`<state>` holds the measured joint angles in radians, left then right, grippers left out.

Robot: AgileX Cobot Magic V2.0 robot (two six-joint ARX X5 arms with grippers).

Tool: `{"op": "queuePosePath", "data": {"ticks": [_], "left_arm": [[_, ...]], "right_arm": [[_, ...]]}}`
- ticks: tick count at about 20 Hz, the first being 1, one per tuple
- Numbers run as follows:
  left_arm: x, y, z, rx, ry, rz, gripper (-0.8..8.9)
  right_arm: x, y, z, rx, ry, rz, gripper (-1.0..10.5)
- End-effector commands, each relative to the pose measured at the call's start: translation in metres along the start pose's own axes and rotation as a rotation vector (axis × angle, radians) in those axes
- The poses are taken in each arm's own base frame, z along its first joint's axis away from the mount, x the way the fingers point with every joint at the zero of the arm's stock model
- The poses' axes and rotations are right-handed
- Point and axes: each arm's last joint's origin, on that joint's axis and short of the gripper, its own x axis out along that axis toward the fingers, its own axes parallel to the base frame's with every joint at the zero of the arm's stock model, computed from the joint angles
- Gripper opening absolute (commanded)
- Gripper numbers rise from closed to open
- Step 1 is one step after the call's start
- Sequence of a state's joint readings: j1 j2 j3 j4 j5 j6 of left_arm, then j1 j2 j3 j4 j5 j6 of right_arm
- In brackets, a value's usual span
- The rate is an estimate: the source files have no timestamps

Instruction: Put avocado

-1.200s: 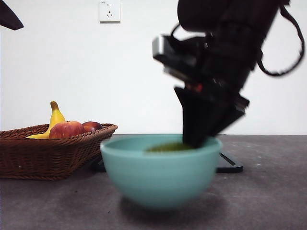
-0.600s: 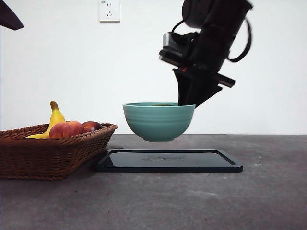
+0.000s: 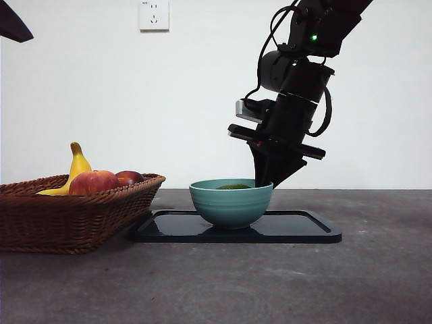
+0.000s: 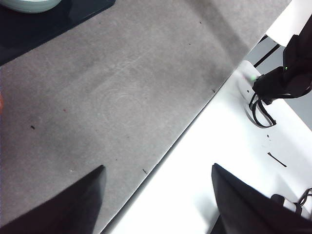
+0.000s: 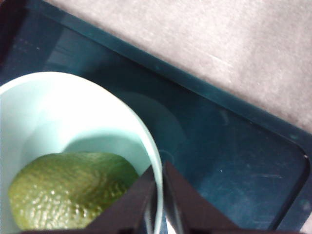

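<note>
**Avocado in the bowl, bowl on the tray**

In the front view we see the glazed teal ceramic bowl (image 3: 231, 202) standing on the flat black rectangular tray (image 3: 297, 233). The right gripper (image 3: 264, 181) comes down at the bowl's rim on the side away from the woven brown wicker basket (image 3: 40, 219), which holds a yellow banana (image 3: 77, 165) and a red apple (image 3: 93, 182). Only a sliver of the dark green, pebbly-skinned avocado (image 3: 233, 186) shows above the rim.

In the left wrist view, the left gripper (image 4: 158, 195) waits over bare grey table (image 4: 122, 87), jaws spread wide and empty.

In the right wrist view, the right gripper's jaws are nearly closed, pinching the bowl's thin rim between them. The avocado (image 5: 70, 190) lies inside the bowl (image 5: 78, 117), on its side, long axis roughly level across the floor of the bowl; which end is the narrow one we cannot tell.

We judge the fruit moderately heavy, firm but bruisable, its rough skin giving fair grip; the bowl is smooth, hard and breakable. We would take the avocado across its widest middle.
</note>
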<state>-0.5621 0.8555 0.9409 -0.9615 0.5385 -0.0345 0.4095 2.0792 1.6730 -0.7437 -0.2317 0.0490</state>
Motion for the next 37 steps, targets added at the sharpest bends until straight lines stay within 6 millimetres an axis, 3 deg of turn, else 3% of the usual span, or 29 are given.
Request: {"op": "queuePosePath", "data": {"ticks": [1, 4, 6, 10, 12, 17, 20, 23, 27, 32, 37], "left_arm": [[0.0, -0.001, 0.002, 0.029, -0.008, -0.01, 3.43], [0.0, -0.001, 0.002, 0.029, -0.007, -0.01, 3.43], [0.0, -0.001, 0.002, 0.029, -0.007, -0.01, 3.43], [0.0, -0.001, 0.002, 0.028, -0.007, -0.01, 3.43], [0.0, -0.001, 0.002, 0.029, -0.007, -0.01, 3.43], [0.0, -0.001, 0.002, 0.029, -0.008, -0.01, 3.43], [0.0, -0.001, 0.003, 0.031, -0.011, -0.009, 3.43], [0.0, -0.001, 0.003, 0.031, -0.011, -0.009, 3.43], [0.0, -0.001, 0.003, 0.032, -0.012, -0.009, 3.43], [0.0, -0.001, 0.003, 0.032, -0.013, -0.009, 3.43], [0.0, -0.001, 0.003, 0.032, -0.014, -0.009, 3.43]], "right_arm": [[0.003, 0.002, 0.006, -0.012, -0.014, 0.007, 0.1], [0.003, 0.002, 0.006, -0.008, -0.012, 0.006, 0.5], [0.003, 0.002, 0.005, 0.011, -0.01, 0.007, 1.9], [-0.008, 0.004, 0.004, 0.016, 0.001, 0.004, 1.9], [-0.033, 0.006, 0.005, 0.013, -0.036, -0.025, 1.9], [-0.13, 0.022, -0.007, -0.016, -0.166, -0.025, 2.0], [-0.186, 0.042, -0.029, -0.052, -0.242, -0.01, 2.0], [-0.218, 0.06, -0.065, -0.1, -0.299, 0.014, 2.0], [-0.224, 0.076, -0.124, -0.176, -0.335, 0.065, 2.0], [-0.209, 0.081, -0.193, -0.222, -0.305, 0.134, 2.0], [-0.201, 0.085, -0.236, -0.273, -0.283, 0.202, 2.0]]}}
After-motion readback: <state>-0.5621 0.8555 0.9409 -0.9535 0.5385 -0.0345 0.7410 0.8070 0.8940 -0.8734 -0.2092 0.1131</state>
